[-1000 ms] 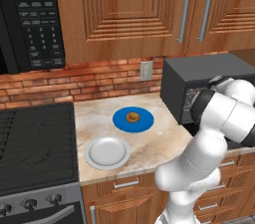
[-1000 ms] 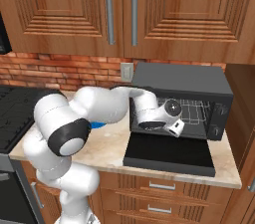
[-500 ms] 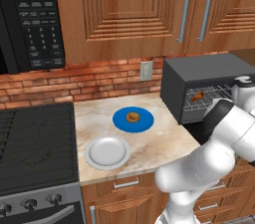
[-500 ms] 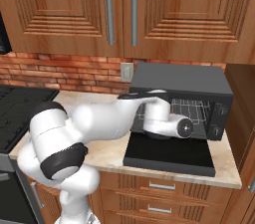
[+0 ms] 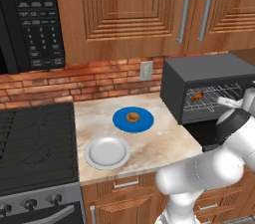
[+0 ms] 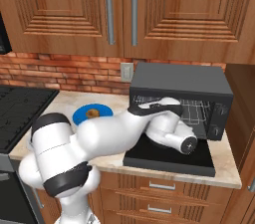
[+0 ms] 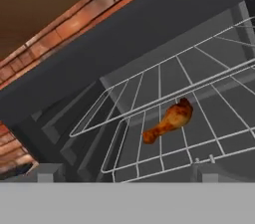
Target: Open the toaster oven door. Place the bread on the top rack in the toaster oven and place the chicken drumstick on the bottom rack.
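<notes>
Dark pincer wide open, empty, before chicken drumstick

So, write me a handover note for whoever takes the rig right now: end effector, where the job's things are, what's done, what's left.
End effector: open, empty, at the oven mouth; the hand view looks in at the racks.
Door: open, lying flat on the counter.
Drumstick: on a wire rack inside the oven, apparently the lower one.
Bread: on the blue plate. White plate beside it.
Done: door, drumstick.
Left: bread onto the top rack.
</notes>
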Tool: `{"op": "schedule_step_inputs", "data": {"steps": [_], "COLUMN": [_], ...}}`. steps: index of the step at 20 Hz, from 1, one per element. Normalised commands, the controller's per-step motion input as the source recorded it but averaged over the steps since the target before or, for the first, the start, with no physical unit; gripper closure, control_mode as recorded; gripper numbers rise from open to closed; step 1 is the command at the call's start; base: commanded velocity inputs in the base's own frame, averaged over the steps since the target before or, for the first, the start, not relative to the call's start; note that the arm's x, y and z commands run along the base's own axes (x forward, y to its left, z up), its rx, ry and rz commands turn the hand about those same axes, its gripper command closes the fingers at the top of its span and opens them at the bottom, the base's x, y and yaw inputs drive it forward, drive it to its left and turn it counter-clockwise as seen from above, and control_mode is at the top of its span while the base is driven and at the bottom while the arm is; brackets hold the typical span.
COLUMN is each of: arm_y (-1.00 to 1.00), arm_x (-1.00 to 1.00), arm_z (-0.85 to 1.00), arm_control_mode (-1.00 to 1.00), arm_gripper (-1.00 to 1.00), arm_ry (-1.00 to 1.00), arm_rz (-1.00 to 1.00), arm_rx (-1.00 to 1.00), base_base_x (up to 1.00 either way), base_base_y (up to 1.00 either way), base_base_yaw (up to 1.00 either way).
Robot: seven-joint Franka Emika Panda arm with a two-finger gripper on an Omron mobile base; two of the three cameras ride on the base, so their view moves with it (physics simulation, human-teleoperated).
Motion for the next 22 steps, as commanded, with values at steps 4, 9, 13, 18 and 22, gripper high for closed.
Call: {"op": "schedule_step_inputs", "data": {"steps": [4,9,13,18,22], "arm_y": [-0.07,-0.13,-0.20,-0.17,-0.01], "arm_x": [0.02,0.05,0.09,0.20,0.10], "arm_z": [0.18,0.19,0.06,-0.01,-0.10], "arm_control_mode": [-1.00,-1.00,-1.00,-1.00,-1.00], "arm_gripper": [-1.00,-1.00,-1.00,-1.00,-1.00], "arm_ry": [0.00,0.02,0.05,0.04,0.00], "arm_rz": [0.00,0.00,0.00,0.00,0.00], "arm_rx": [0.23,0.22,0.16,0.09,0.01], "base_base_x": [0.00,0.00,0.00,0.00,0.00], "base_base_y": [0.00,0.00,0.00,0.00,0.00], "base_base_yaw": [0.00,0.00,0.00,0.00,0.00]}}
